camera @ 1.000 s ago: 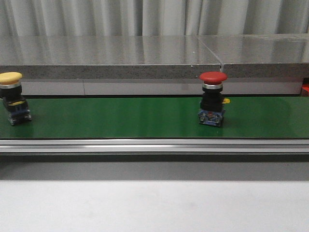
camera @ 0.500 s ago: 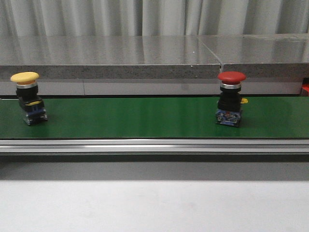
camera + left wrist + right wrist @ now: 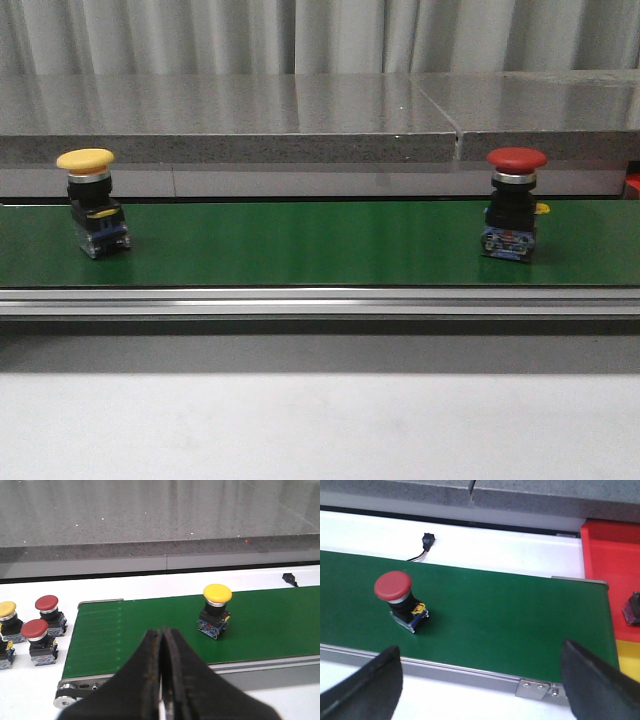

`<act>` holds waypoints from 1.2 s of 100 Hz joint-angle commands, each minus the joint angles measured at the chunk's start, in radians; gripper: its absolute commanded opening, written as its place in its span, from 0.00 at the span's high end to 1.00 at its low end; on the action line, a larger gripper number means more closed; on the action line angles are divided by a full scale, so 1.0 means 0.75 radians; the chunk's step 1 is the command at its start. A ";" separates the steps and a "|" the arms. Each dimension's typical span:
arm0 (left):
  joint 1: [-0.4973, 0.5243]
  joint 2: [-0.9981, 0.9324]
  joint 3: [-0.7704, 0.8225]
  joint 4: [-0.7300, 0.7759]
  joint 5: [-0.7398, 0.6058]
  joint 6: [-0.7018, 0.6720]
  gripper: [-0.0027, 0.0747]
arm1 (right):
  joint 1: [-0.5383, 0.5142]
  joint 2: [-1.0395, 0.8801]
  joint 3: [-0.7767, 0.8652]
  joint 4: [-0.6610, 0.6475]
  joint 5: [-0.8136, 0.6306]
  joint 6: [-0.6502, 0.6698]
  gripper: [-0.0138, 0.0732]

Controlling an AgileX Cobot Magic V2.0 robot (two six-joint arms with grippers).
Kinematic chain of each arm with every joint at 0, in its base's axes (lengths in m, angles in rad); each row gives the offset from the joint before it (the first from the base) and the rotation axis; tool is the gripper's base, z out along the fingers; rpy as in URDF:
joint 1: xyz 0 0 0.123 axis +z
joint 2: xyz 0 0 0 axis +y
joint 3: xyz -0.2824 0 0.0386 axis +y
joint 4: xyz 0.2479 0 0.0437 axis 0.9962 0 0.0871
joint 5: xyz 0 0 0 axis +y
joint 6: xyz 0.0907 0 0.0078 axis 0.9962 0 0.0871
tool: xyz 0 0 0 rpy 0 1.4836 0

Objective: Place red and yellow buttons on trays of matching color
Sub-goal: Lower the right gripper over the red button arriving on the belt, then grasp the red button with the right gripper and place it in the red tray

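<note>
Neither belt button is sorted: the yellow button (image 3: 88,203) at 9 o'clock and the red button (image 3: 514,205) at 3 o'clock stand ungrasped on the green conveyor belt (image 3: 300,245). The left end effector (image 3: 161,680) is pressed closed and empty, and the right end effector (image 3: 480,680) is spread wide and empty. Both picks and both placements remain; the red tray (image 3: 610,575) lies past the belt's end.

A green belt (image 3: 300,245) ran across the middle of the front frame, edged below by a metal rail (image 3: 320,302). Behind it, a grey stone ledge (image 3: 230,115) crossed the upper frame, curtains (image 3: 320,35) above it. A small black connector (image 3: 426,542) with a wire lay on the white surface (image 3: 510,547) at upper left of the right wrist frame.
</note>
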 commanded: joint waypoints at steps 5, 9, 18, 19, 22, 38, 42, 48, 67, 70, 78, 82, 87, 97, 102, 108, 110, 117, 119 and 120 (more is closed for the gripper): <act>-0.009 0.013 -0.037 -0.036 -0.097 -0.004 0.99 | 0.006 0.149 -0.154 0.042 0.052 -0.008 0.11; -0.009 0.013 -0.037 -0.036 -0.097 -0.004 0.99 | 0.007 0.201 -0.188 0.042 0.078 -0.009 0.11; -0.009 0.013 -0.037 -0.036 -0.097 -0.004 0.99 | 0.008 0.313 -0.247 0.045 0.121 -0.042 0.11; -0.009 0.013 -0.037 -0.036 -0.097 -0.004 0.99 | 0.008 0.321 -0.256 0.047 0.128 -0.045 0.11; -0.009 0.013 -0.037 -0.036 -0.097 -0.004 0.99 | 0.008 0.362 -0.272 0.048 0.143 -0.061 0.11; -0.009 0.013 -0.037 -0.036 -0.097 -0.004 0.99 | 0.008 0.530 -0.348 0.053 0.211 -0.083 0.11; -0.009 0.013 -0.037 -0.036 -0.097 -0.004 0.99 | 0.008 0.572 -0.363 0.053 0.215 -0.094 0.11; -0.009 0.013 -0.037 -0.036 -0.097 -0.004 0.99 | 0.008 0.631 -0.381 0.063 0.222 -0.121 0.11; -0.009 0.013 -0.037 -0.036 -0.097 -0.004 0.99 | 0.027 0.761 -0.418 0.116 0.241 -0.186 0.11; -0.009 0.013 -0.037 -0.036 -0.097 -0.004 0.99 | 0.037 0.778 -0.427 0.116 0.236 -0.186 0.11; -0.009 0.013 -0.037 -0.036 -0.097 -0.004 0.99 | 0.066 0.822 -0.448 0.116 0.220 -0.203 0.11; -0.009 0.013 -0.037 -0.036 -0.097 -0.004 0.99 | 0.083 0.844 -0.461 0.116 0.204 -0.209 0.11; -0.009 0.013 -0.037 -0.036 -0.097 -0.004 0.99 | 0.101 0.870 -0.477 0.116 0.184 -0.221 0.11; -0.009 0.013 -0.037 -0.036 -0.097 -0.004 0.99 | 0.123 0.926 -0.503 0.113 0.129 -0.222 0.11; -0.009 0.013 -0.037 -0.036 -0.097 -0.004 0.99 | 0.123 0.950 -0.509 0.102 0.094 -0.222 0.11; -0.009 0.013 -0.037 -0.036 -0.097 -0.004 0.99 | 0.123 0.975 -0.518 0.082 0.060 -0.222 0.11; -0.009 0.013 -0.037 -0.036 -0.097 -0.004 0.99 | 0.123 0.985 -0.522 0.076 0.054 -0.222 0.11; -0.009 0.013 -0.037 -0.036 -0.097 -0.004 0.99 | 0.123 1.016 -0.536 0.050 0.047 -0.222 0.14; -0.009 0.013 -0.037 -0.036 -0.097 -0.004 0.99 | 0.123 1.024 -0.542 0.042 0.048 -0.222 0.15; -0.009 0.013 -0.037 -0.036 -0.097 -0.004 0.99 | 0.123 1.027 -0.544 0.039 0.048 -0.222 0.17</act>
